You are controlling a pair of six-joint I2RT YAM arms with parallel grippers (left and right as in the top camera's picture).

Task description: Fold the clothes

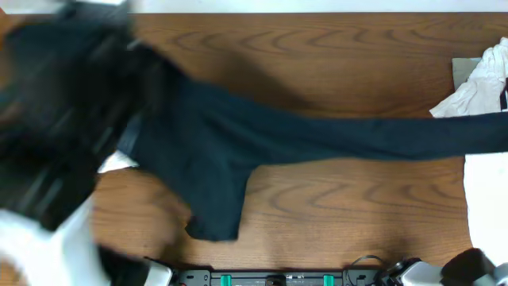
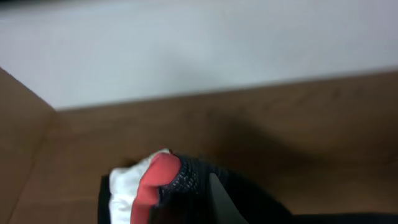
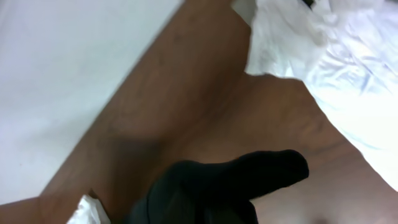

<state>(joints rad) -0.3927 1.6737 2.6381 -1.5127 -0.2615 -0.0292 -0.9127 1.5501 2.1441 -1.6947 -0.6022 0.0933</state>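
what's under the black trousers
The black trousers stretch over the wooden table. A white cloth peeks out at their left edge. Anything else beneath the fabric is hidden.

I see a brown wood-grain tabletop [image 1: 341,56], a white surface [image 1: 317,6] beyond its far edge, and a grey flat piece [image 1: 463,71] far right.

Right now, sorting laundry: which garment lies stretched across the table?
The long black trousers, spanning the wooden table; the white fabric garment is bunched far right.
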